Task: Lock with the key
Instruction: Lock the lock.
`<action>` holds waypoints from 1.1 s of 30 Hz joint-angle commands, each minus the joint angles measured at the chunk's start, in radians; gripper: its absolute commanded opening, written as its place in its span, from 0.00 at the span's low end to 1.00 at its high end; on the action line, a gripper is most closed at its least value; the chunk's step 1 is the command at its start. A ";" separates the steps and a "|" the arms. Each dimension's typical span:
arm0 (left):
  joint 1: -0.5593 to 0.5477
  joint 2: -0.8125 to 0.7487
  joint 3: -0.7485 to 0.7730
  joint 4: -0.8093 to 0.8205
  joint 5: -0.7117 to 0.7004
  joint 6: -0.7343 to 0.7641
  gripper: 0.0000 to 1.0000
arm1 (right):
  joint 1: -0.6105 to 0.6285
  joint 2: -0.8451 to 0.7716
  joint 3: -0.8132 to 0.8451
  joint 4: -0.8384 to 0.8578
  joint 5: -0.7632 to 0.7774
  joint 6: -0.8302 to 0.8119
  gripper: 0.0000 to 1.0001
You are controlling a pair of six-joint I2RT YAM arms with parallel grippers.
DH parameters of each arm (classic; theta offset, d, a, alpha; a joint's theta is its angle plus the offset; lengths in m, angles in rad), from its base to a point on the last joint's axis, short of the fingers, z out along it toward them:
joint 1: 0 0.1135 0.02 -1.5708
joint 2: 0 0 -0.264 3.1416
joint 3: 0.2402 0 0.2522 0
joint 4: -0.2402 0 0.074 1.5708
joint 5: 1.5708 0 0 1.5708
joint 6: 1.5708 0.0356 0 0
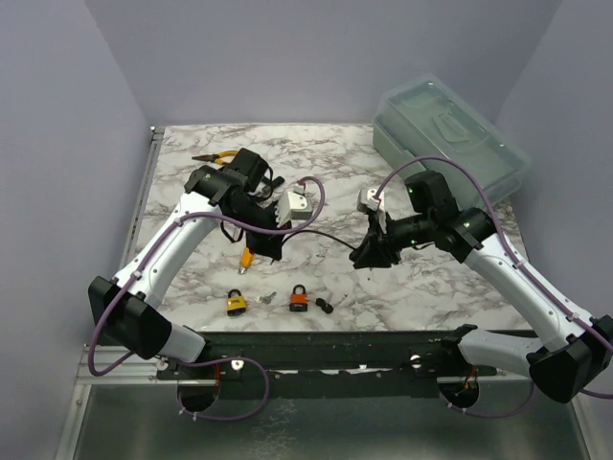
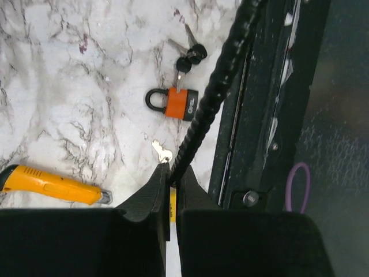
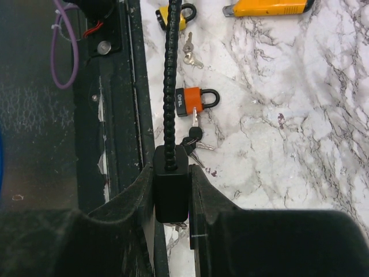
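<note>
My right gripper [image 3: 173,164] is shut on the black block-shaped body of a cable lock [image 3: 171,187], held above the table's near edge. Its black braided cable [image 3: 169,86] runs out from the block. My left gripper [image 2: 173,170] is shut on that cable [image 2: 213,98]. In the top view the left gripper [image 1: 271,247] and right gripper [image 1: 367,257] hover mid-table, with the cable [image 1: 326,233] between them. A bunch of black-headed keys [image 3: 193,138] lies on the marble beside an orange padlock [image 3: 193,101]. A small silver key [image 2: 161,153] lies just beyond the left fingertips.
A yellow padlock [image 1: 235,303] and the orange padlock [image 1: 300,300] lie near the front rail [image 1: 364,345]. A yellow utility knife [image 1: 247,259] lies under the left arm. Yellow-handled pliers [image 1: 215,156] lie at the back left. A clear plastic box [image 1: 450,134] stands at the back right.
</note>
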 commanded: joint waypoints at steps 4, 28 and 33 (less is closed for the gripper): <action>-0.005 -0.141 -0.025 0.369 0.184 -0.325 0.00 | -0.004 -0.066 -0.066 0.300 0.063 0.209 0.00; -0.106 -0.237 -0.180 1.221 0.174 -1.154 0.00 | -0.004 -0.228 -0.268 0.859 0.043 0.347 0.00; -0.114 -0.221 -0.186 1.276 0.173 -1.213 0.00 | -0.004 -0.224 -0.274 0.896 0.038 0.365 0.00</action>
